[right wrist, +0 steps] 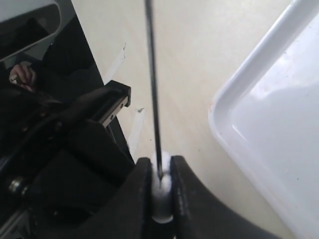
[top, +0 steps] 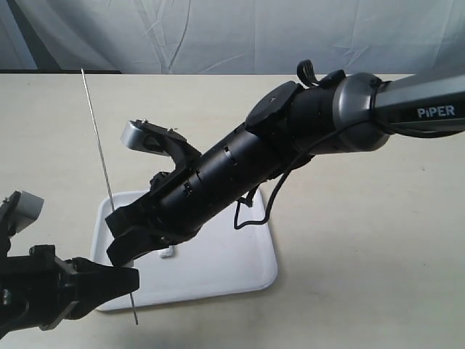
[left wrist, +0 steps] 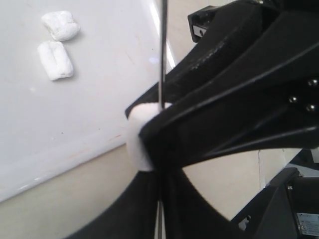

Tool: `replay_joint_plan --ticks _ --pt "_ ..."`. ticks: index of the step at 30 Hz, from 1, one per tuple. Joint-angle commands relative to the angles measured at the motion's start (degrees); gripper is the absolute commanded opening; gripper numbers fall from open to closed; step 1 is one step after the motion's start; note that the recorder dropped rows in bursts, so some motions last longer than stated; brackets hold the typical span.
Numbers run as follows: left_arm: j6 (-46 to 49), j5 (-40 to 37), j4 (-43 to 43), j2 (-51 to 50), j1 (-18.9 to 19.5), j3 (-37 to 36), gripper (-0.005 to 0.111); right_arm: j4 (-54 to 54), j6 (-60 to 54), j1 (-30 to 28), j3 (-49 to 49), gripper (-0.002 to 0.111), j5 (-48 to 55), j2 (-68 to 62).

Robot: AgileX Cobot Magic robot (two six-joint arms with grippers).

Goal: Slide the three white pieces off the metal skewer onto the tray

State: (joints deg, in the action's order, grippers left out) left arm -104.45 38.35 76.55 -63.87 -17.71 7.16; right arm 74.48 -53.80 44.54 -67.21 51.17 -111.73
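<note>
The metal skewer [top: 98, 145] stands tilted over the tray's [top: 232, 273] left edge. My left gripper [top: 123, 280] is shut on its lower end, seen in the left wrist view as the skewer [left wrist: 162, 59] running down into my left gripper [left wrist: 160, 199]. Just above, my right gripper [top: 120, 233] is shut on one white piece [right wrist: 162, 191] still threaded on the skewer [right wrist: 152, 89]; that piece [left wrist: 138, 137] is held well above the tray. Two other white pieces [left wrist: 60, 25] [left wrist: 56, 59] lie loose on the tray [left wrist: 75, 124].
The beige tabletop [top: 363, 233] surrounds the tray. My right arm [top: 290, 138] reaches diagonally across the tray from the upper right. A pale curtain [top: 232, 33] hangs behind the table. A black cable [top: 265, 207] loops under the right arm.
</note>
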Motion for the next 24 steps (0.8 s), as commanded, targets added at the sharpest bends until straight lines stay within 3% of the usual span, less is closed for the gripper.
replay_joint_plan --ticks 1,5,24 --pt "-1.6 0.2 2.7 0.1 -0.2 0.4 0.000 1.0 -0.3 -0.1 0.1 -0.001 -1.5 0.3" --pt "-4.5 0.3 7.8 0.1 -0.2 0.4 0.000 1.0 -0.3 -0.1 0.1 -0.001 -2.8 0.3" --pt "-6.5 2.8 13.0 0.1 -0.2 0.1 0.000 3.4 -0.6 -2.5 -0.5 -0.001 -4.8 1.7"
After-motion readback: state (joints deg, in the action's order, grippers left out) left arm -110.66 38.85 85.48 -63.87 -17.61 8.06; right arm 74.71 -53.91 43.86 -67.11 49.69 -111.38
